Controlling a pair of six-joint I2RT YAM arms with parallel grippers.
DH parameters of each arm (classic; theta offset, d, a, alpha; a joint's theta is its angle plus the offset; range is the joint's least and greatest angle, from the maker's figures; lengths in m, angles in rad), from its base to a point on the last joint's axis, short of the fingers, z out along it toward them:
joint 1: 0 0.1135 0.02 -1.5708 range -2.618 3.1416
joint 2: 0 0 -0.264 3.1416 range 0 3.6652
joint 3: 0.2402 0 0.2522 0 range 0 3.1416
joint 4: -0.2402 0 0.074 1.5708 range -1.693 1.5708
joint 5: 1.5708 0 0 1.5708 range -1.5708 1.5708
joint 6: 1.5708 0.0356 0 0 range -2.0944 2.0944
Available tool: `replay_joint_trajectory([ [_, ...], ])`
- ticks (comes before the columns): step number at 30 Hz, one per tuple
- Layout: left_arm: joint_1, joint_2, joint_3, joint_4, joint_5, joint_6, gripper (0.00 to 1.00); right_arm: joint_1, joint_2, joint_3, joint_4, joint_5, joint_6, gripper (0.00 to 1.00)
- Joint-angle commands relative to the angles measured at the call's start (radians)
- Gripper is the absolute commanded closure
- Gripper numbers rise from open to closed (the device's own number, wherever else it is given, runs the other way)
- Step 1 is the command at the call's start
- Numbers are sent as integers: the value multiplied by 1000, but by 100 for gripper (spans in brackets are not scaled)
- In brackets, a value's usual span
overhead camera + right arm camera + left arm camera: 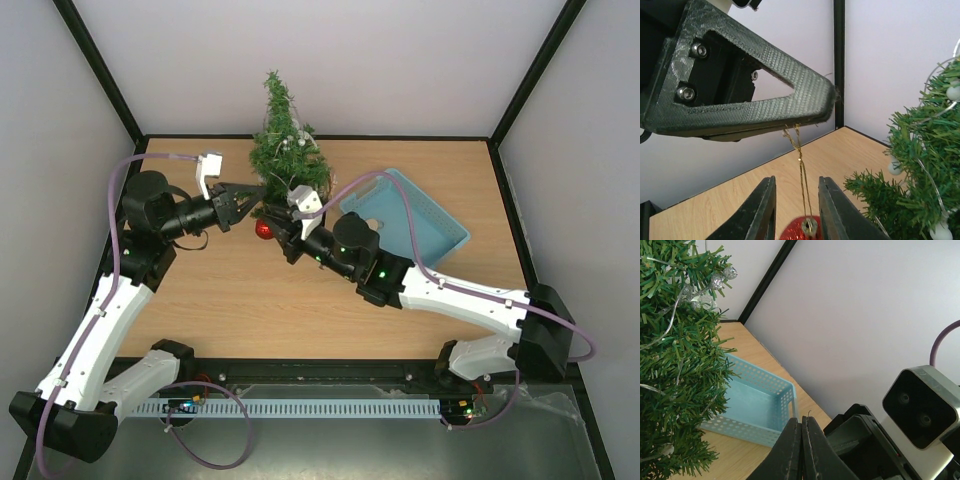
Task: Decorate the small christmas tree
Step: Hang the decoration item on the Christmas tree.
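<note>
The small christmas tree [285,160] stands beside the red bauble [264,230] — left gripper [801,427] clenching its gold loop [800,160], right gripper [796,182] parted — so you hook the nearest branch.

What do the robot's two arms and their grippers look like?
The left arm and right arm have white shells, black joints and a purple cable each. The left gripper and right gripper each have two dark tapering fingers, with a white camera block behind.

Finishes, mostly matt
Bristly green small christmas tree [285,150] is looking plastic; red glittery bauble [799,232] is sparkling on twisted gold metallic cord [801,165]; dark fingers [765,105] of the left gripper [801,426] are showing rough, ribbed texture.
</note>
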Motion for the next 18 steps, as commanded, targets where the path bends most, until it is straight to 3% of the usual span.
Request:
replay_joint_trajectory([
  [1,-4,-16,-6,31,3,-10,98,5,43,74,-17,-34,-10,80],
  [6,-4,-23,-5,25,3,-12,98,4,35,57,-6,25,-11,98],
  [18,-4,-11,7,11,-16,0,98,5,-4,15,-2,48,-16,98],
])
